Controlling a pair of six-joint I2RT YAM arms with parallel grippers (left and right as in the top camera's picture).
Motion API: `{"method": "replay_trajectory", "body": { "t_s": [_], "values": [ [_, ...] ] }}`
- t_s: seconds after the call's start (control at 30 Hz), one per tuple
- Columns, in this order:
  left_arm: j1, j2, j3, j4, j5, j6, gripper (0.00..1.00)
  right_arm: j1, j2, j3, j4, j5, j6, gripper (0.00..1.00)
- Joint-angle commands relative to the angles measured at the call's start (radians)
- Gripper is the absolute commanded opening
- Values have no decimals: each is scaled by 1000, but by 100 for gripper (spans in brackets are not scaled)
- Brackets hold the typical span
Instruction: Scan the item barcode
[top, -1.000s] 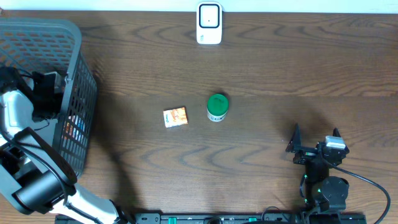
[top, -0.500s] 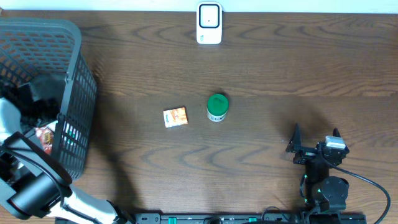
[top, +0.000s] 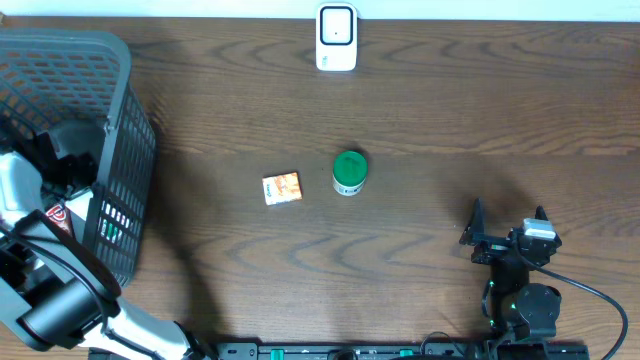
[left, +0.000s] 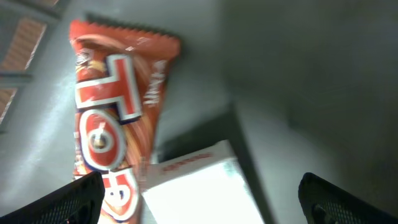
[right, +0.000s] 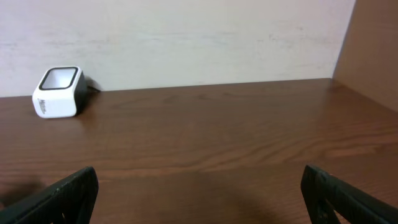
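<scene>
Overhead evenly lit, soft shadow beside basket (top: 135, 170), left wrist view dim, blurred

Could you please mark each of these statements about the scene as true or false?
1. The left gripper is down in the basket, over a red snack packet. True.
2. The right gripper holds the green-lidded can. False: its fingers are open and empty, and the can stands on the table apart from it.
3. The scanner stands at the table's far edge. True.
4. The small orange box lies in the basket. False: it lies on the table beside the can.
</scene>
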Motion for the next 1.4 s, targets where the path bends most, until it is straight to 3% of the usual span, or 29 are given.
{"method": "replay_trajectory", "body": {
  "t_s": [0.0, 0.13, 0.2, 0.47, 0.7, 1.07, 1.2, 1.27, 1.3, 1.37],
  "values": [
    [-11, -87, -8, -6, -69, -229, 98, -6, -4, -1, -4, -2, 10, 99],
    [-14, -125, -8, -89, -72, -486, 98, -6, -4, -1, -4, -2, 10, 99],
    [-21, -124, -8, -134, -69, -543, 98, -6, -4, -1, -4, -2, 10, 99],
    [-42, -100, -15, -168, -54, -547, 98, -6, -4, -1, -4, -2, 10, 99],
    [-43, -97, -116, -122, -137, -658, 98, -6, -4, -1, -5, -2, 10, 99],
    [-43, -96, -365, 163, -139, -659, 98, -6, -4, -1, -4, -2, 10, 99],
    [-43, -96, -391, 200, -135, -659, 99, -6, -4, -1, -4, -2, 10, 99],
    [-43, -96, -391, 200, -135, -659, 85, -6, -4, -1, -4, -2, 10, 99],
    [-43, -96, -391, 198, -135, -659, 69, -6, -4, -1, -4, -2, 10, 99],
    [-43, -96, -391, 195, -132, -659, 57, -6, -4, -1, -4, -2, 10, 99]
  ]
}}
